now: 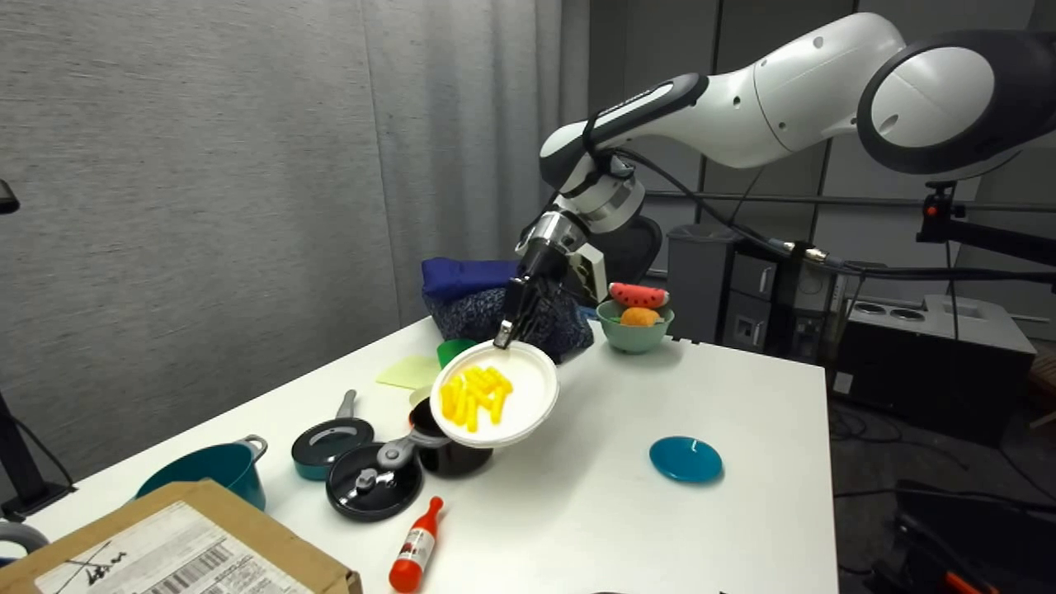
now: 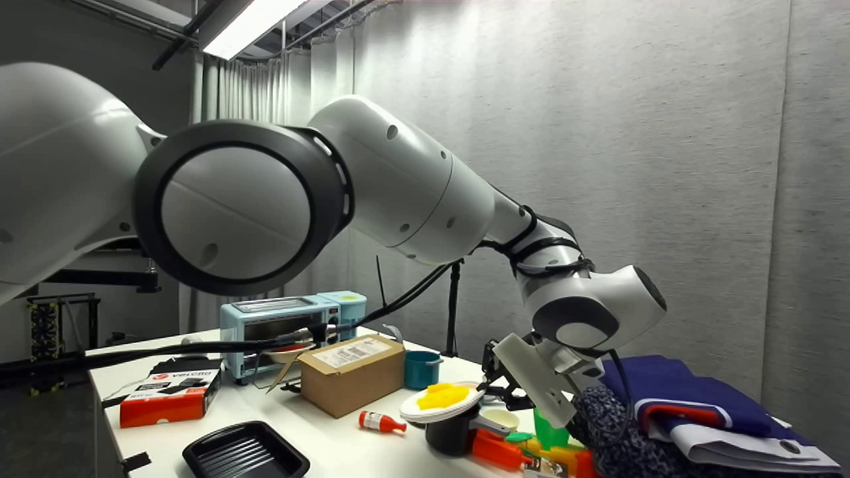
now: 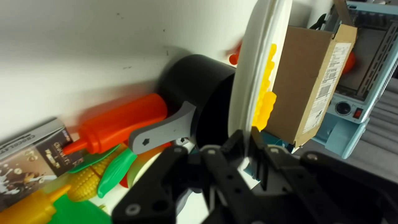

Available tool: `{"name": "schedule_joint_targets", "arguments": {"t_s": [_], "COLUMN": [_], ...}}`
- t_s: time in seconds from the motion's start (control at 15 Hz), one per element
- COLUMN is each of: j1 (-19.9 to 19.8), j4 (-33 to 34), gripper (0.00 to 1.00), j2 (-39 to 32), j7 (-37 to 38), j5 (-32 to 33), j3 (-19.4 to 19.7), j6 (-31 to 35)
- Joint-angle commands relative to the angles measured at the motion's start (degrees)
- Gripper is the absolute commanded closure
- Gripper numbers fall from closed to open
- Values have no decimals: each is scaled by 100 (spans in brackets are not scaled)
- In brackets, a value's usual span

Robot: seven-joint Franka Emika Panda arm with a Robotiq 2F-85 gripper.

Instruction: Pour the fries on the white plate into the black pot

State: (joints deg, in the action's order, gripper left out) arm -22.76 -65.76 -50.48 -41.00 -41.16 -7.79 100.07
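Observation:
My gripper (image 1: 503, 334) is shut on the rim of the white plate (image 1: 532, 396). In the wrist view the fingertips (image 3: 247, 137) pinch the plate (image 3: 248, 71) edge-on. The fries (image 1: 474, 396) lie in a heap on the plate, toward one side; they also show in an exterior view (image 2: 441, 396) and the wrist view (image 3: 264, 105). The plate is tilted and held above the black pot (image 1: 454, 462), covering part of its mouth. The pot stands upright on the table in an exterior view (image 2: 448, 435). Its dark inside shows partly in the wrist view (image 3: 214, 109).
A black lid (image 1: 375, 483), a small pan (image 1: 330, 445) and a red bottle (image 1: 417, 544) lie near the pot. Another red bottle (image 3: 124, 121) lies beside its grey handle. A cardboard box (image 2: 352, 378), a teal pot (image 1: 206, 470) and a teal-blue dish (image 1: 686, 459) stand around.

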Motion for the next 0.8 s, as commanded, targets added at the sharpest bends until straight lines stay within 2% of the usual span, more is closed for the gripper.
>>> {"name": "schedule_joint_targets", "arguments": {"t_s": [0.0,0.73], "j1": [-20,22], "j4": [0,-9], "gripper": [98,98], "j2": [23,117], "j7": [244,824], "j5": [-241,-59], "j3": [92,256], "j6": [264,554]}}
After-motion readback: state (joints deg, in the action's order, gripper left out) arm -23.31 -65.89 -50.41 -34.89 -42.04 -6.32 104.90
